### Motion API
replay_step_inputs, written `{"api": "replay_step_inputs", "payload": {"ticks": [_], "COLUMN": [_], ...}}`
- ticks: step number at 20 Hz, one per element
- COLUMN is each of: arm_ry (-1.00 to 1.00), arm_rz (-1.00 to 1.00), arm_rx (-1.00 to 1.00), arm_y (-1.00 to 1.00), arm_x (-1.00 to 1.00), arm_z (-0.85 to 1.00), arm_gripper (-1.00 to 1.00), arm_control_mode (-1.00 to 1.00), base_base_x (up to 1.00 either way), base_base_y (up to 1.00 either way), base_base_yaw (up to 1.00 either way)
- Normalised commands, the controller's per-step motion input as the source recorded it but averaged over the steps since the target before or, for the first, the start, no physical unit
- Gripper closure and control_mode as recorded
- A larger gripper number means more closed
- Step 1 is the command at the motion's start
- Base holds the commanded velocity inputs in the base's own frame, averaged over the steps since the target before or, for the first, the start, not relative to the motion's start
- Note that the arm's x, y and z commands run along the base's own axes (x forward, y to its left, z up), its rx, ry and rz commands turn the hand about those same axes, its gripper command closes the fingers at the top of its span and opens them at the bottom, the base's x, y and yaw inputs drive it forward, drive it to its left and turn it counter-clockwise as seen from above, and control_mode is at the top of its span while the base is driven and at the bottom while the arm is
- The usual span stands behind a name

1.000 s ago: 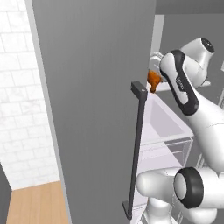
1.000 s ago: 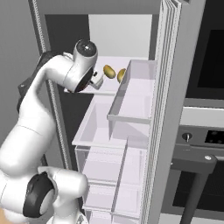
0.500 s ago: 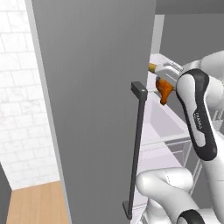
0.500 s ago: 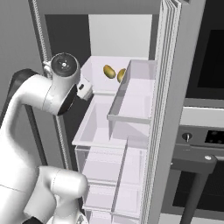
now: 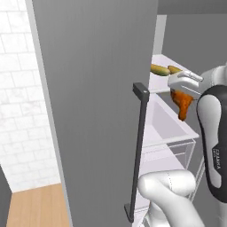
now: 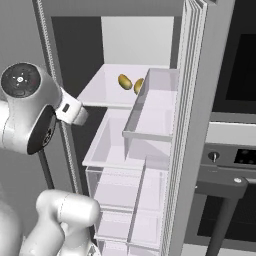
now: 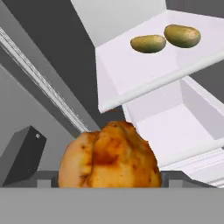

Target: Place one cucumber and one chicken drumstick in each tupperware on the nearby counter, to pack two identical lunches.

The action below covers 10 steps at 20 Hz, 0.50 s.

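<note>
Chicken drumstick point(image 5: 181, 102) is pinched in the claw point(image 5: 181, 88) outside the fridge; cucumbers point(image 7: 148, 43) remain shelved, nothing packed.

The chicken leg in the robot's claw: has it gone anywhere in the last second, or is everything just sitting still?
The gripper has pulled back out of the fridge, carrying the chicken drumstick away from the shelf and toward the robot's body. It stays shut on it. The two cucumbers have not moved on the shelf.
</note>
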Motion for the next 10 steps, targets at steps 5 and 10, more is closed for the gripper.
{"api": "replay_step_inputs", "payload": {"ticks": [5,10], "arm_ry": [0.0,0.0], "arm_rz": [0.0,0.0], "arm_rx": [-0.3,-0.17], "arm_y": [0.05,0.02], "arm_x": [-0.96,-0.22], "arm_z": [-0.02,-0.09], "arm_gripper": [1.0,1.0], "arm_control_mode": [-1.0,-1.0], "base_base_x": [0.0,0.0], "base_base_y": [0.0,0.0], "base_base_yaw": [0.0,0.0]}}
